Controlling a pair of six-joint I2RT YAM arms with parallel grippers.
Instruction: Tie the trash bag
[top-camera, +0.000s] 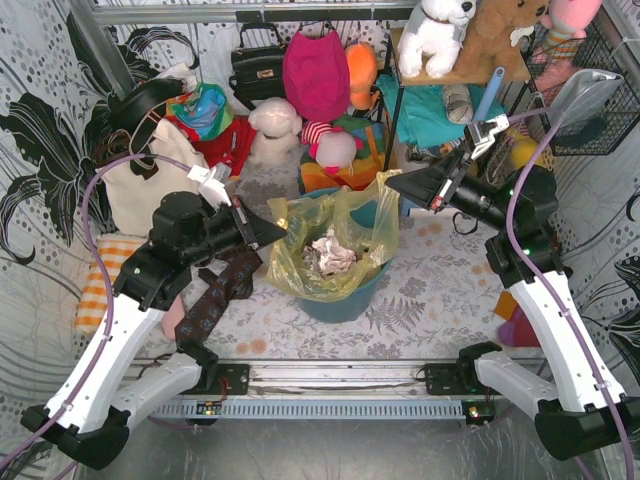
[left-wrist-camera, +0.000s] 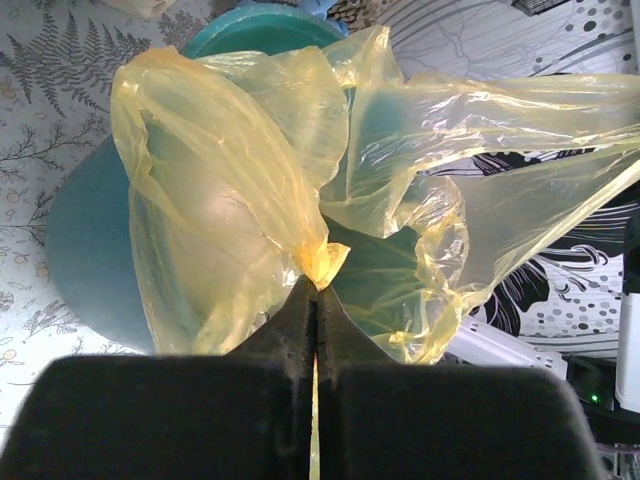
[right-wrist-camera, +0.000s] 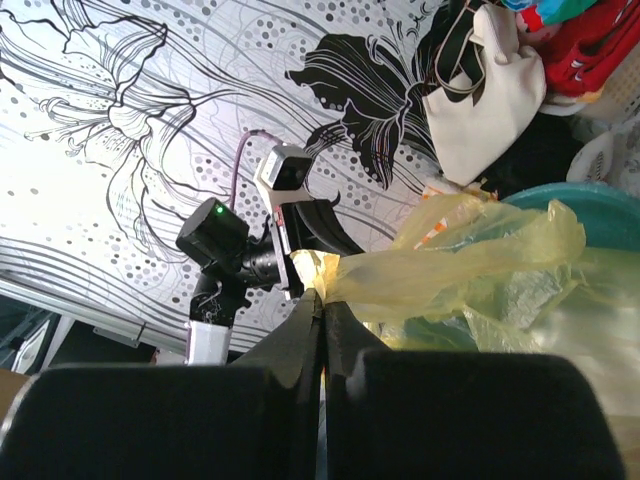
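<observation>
Pinched shut, my left jaws are gripping a twisted tip of the trash bag (top-camera: 335, 232) at its left rim; my right jaws, closed just as tight, are clamping a gathered corner of the same bag on the opposite side, and that corner is stretching up towards them in a taut yellow band; between the two grips the mouth of the bag is gaping open, and crumpled white paper (top-camera: 330, 252) is lying inside it; the thin plastic is draping over the rim of the round teal bin (top-camera: 345, 300), in which the bag is sitting; the bin is standing on the fern-patterned worktop (top-camera: 430, 295), midway between my left arm (top-camera: 150, 280) and my right arm (top-camera: 535, 270); a dark patterned strip of cloth (top-camera: 215, 300) is lying just beside the bin under my left arm; further back, a cream tote bag (top-camera: 135, 190) is leaning at the left wall, and a white plush toy (top-camera: 272, 125) is sitting behind the bin.
</observation>
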